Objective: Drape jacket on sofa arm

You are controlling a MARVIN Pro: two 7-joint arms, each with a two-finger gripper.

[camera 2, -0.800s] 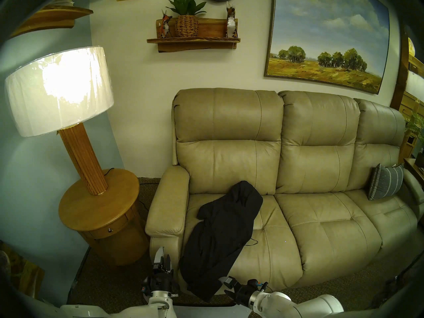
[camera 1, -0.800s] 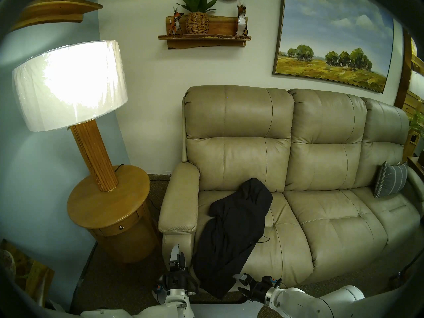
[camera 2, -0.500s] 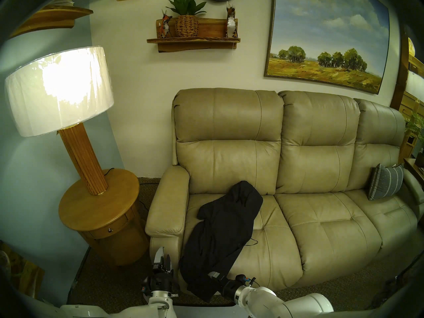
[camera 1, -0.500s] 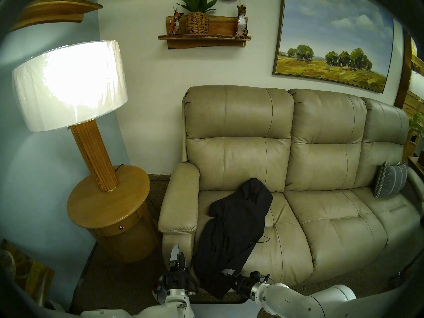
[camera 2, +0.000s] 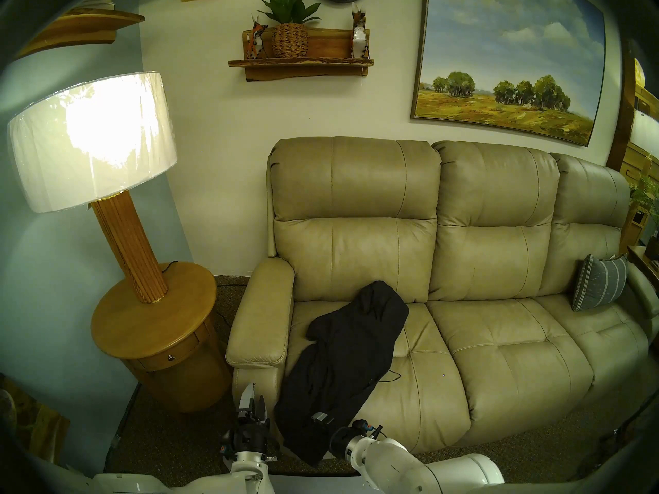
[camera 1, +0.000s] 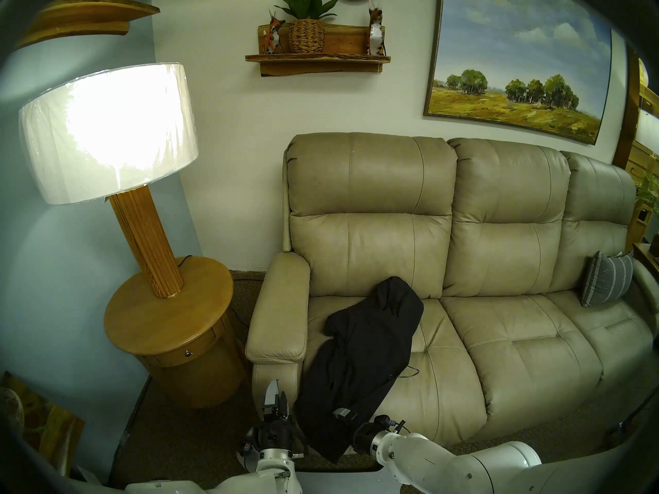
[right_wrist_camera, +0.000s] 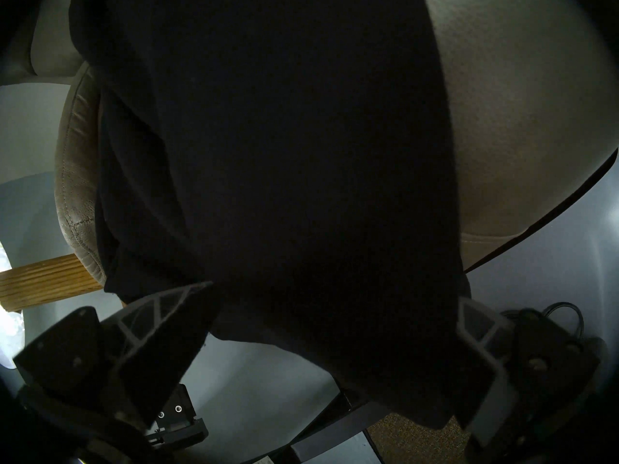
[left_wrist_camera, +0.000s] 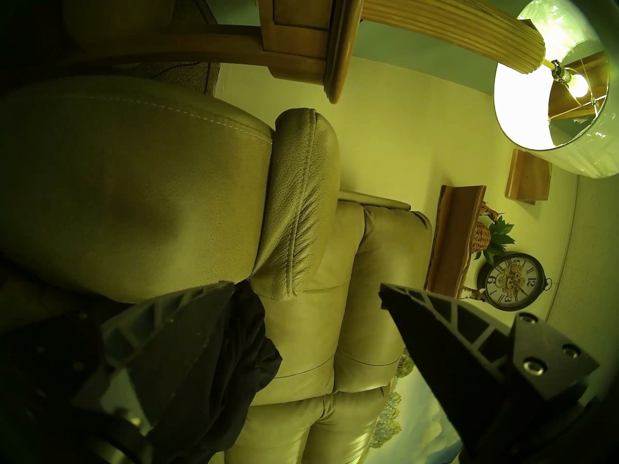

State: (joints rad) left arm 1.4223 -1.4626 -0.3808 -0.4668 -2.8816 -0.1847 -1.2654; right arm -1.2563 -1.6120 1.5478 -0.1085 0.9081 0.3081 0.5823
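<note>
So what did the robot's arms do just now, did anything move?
The right tool slid left, toward the robot's other arm, and pushed into the hanging end of the black jacket, its fingers now around the cloth but wide apart. The left tool and the sofa arm stayed put.

Right gripper (camera 1: 344,416): has moved left from beside the hanging hem onto the jacket (camera 1: 360,354); its spread fingers now straddle the cloth.
Right arm (camera 1: 463,468): shifted left with it.
Jacket lower edge: pushed slightly left, bulging toward the left gripper (camera 1: 276,399).
</note>
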